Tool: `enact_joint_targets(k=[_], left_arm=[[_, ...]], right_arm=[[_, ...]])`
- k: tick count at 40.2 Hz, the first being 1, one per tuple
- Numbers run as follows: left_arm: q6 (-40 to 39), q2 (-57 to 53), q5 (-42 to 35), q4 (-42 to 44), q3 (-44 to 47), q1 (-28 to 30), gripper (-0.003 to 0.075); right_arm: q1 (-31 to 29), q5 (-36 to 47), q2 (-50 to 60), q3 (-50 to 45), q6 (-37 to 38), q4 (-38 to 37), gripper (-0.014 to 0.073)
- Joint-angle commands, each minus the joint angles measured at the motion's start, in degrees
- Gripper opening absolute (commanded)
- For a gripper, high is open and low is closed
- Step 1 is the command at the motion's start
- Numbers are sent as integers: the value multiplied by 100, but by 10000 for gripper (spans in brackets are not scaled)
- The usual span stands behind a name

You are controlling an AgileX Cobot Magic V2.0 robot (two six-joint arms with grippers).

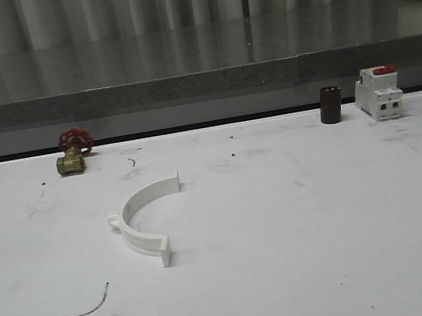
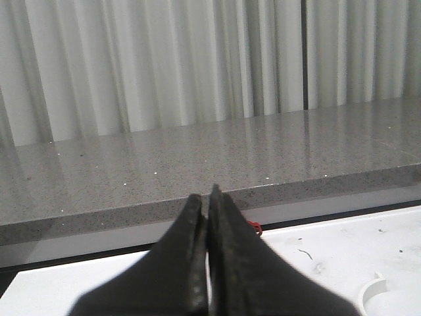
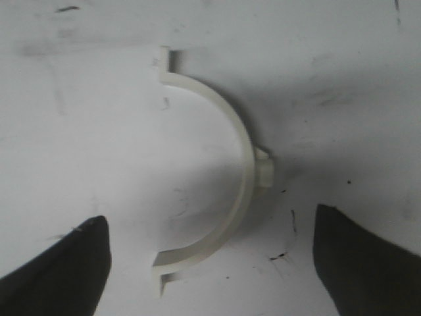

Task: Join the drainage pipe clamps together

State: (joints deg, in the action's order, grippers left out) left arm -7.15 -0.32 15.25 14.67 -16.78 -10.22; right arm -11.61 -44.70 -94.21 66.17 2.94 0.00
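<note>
White tabletop: white plastic semicircular pipe clamp half-ring lies flat, nearer you than the brass valve with red handwheel. Right end effector is wide open, empty, above it; straddle the arc beside the lug. Left end effector is closed, empty.

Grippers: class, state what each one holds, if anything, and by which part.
Nothing is held. The left gripper is shut on nothing; the right gripper is open above a clamp half lying on the table.

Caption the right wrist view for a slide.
Open right gripper poised above a white plastic semicircular pipe clamp half lying flat on the scuffed white table.
</note>
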Motion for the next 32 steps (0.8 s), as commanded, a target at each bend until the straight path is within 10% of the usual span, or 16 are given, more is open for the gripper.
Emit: enact_joint_targets(k=[1, 32], left_arm=[[8, -14, -438, 27, -157, -16, -20], [8, -14, -438, 27, -157, -16, -20]], right_arm=[[-230, 28, -137, 293, 7, -58, 643], [-341, -142, -1476, 881, 7, 0, 640]])
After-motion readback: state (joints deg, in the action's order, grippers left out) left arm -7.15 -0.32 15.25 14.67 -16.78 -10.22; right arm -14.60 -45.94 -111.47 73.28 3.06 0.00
